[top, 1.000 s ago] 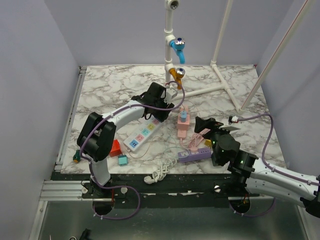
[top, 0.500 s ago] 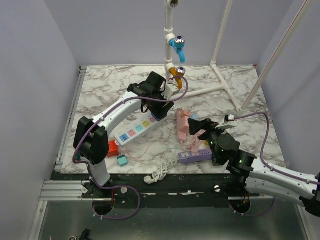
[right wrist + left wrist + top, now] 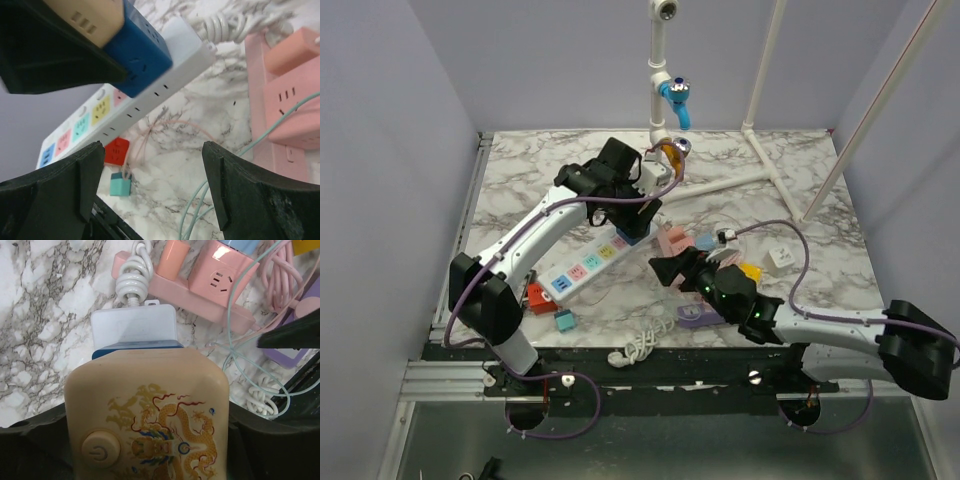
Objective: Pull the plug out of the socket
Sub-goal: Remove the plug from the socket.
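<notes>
Seen from above, the left hand [image 3: 626,212] hangs over the upper-right end of the white power strip [image 3: 585,268]; its wrist view shows it clasping the beige plug [image 3: 150,430], long axis running up-frame into the blue socket cube [image 3: 137,344]; the wrist view of the right hand [image 3: 152,172] finds it wide (empty), the strip lying up-frame of it.

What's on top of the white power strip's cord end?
A blue cube adapter, with a beige dragon-printed block stacked on it, gripped by the left gripper. Covered: the socket beneath it in the white power strip, and any prongs.
</notes>
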